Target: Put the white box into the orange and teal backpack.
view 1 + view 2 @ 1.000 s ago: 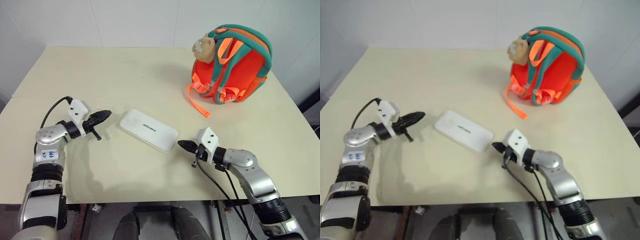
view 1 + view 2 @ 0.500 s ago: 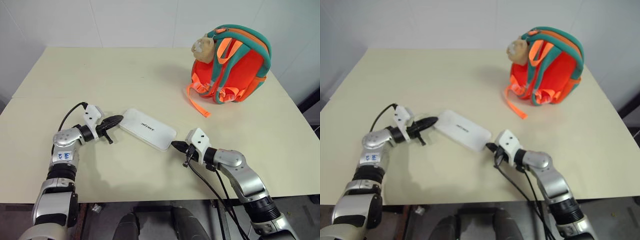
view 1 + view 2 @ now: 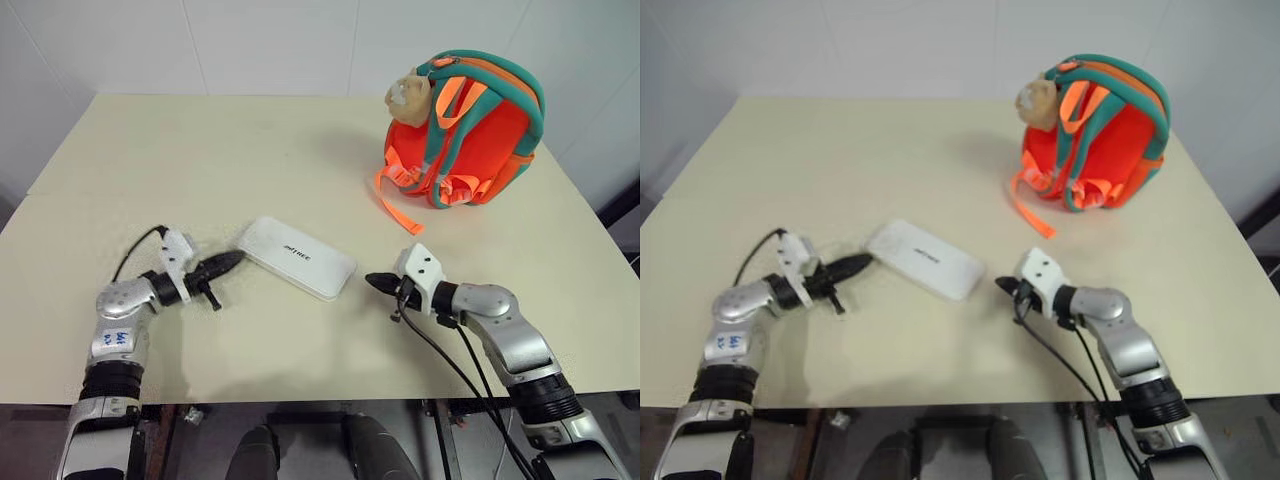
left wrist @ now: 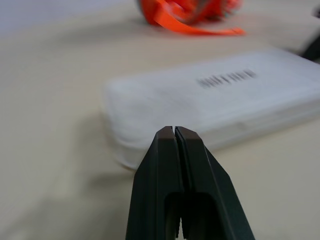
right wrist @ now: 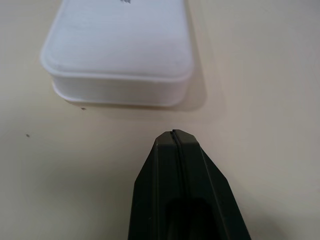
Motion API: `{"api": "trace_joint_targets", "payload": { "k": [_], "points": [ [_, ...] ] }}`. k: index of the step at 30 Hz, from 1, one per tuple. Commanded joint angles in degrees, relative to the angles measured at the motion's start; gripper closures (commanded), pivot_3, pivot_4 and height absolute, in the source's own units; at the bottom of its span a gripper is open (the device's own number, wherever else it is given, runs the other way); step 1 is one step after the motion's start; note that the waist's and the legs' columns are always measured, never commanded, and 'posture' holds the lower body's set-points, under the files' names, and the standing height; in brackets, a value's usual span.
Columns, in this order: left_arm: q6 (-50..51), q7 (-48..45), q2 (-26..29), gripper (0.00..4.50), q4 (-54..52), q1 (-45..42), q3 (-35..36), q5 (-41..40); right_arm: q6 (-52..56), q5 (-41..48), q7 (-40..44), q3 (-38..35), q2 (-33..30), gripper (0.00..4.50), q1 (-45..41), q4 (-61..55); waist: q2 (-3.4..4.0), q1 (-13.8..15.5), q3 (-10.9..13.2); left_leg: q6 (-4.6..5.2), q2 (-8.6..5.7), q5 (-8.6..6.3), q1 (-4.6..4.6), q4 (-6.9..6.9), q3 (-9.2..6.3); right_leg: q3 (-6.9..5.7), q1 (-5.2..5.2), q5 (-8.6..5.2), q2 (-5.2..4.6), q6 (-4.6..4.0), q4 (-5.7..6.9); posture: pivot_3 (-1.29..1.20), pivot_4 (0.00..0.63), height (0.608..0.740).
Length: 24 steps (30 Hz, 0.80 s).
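- White, flat plastic box with rounded corners lies on my cream counter, between my two claws.
- My left claw, clenched empty, has its tip at the box's end.
- My right claw, clenched empty, sits just beside the other end, apart.
- Orange and teal fabric backpack stands well apart at the counter's far right.

A pale cream table stands against a white panelled wall. Dark floor shows past its right edge.
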Motion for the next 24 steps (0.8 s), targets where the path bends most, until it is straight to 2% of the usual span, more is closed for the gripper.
{"api": "trace_joint_targets", "payload": {
  "k": [1, 7, 15, 24],
  "points": [
    [-3.1, 3.0, 1.0, 4.44, 0.4, -3.2, 1.6, 0.3, -0.6, 0.8, 0.8, -0.2, 0.5, 4.50, -0.7, -1.7, 0.00, 0.0, 0.0, 0.00, 0.00, 0.00, 0.00, -0.01, 0.00, 0.00, 0.00, 0.00, 0.00, 0.00, -0.01, 0.00, 0.150, 0.740],
    [-5.7, 7.9, 1.5, 4.44, 6.5, -7.1, 0.2, 4.7, 2.4, 1.2, 0.8, 1.4, 1.9, 4.50, 0.1, -5.0, 0.00, -0.2, 0.0, -0.01, 0.00, 0.00, -0.02, -0.04, 0.01, 0.00, 0.00, 0.00, 0.00, 0.01, -0.06, 0.00, 0.150, 0.740],
    [-8.8, 12.2, -0.9, 4.44, 19.5, -13.3, -3.5, 9.8, 5.8, 0.4, -1.2, 3.1, 5.0, 4.50, 0.2, -7.5, 0.00, 0.1, 0.0, -0.01, -0.03, 0.00, -0.04, -0.02, 0.00, -0.03, 0.00, 0.01, 0.00, 0.02, -0.08, 0.00, 0.150, 0.740],
    [-9.8, 6.4, -3.7, 4.44, 22.9, -15.2, -3.8, 7.3, 6.7, 0.3, -3.1, 3.3, 6.2, 4.50, 0.3, -8.0, -0.01, 0.0, 0.0, -0.01, -0.02, -0.01, -0.08, -0.04, -0.02, -0.06, -0.02, 0.01, 0.01, 0.02, -0.10, 0.00, 0.150, 0.740]
  ]
}}
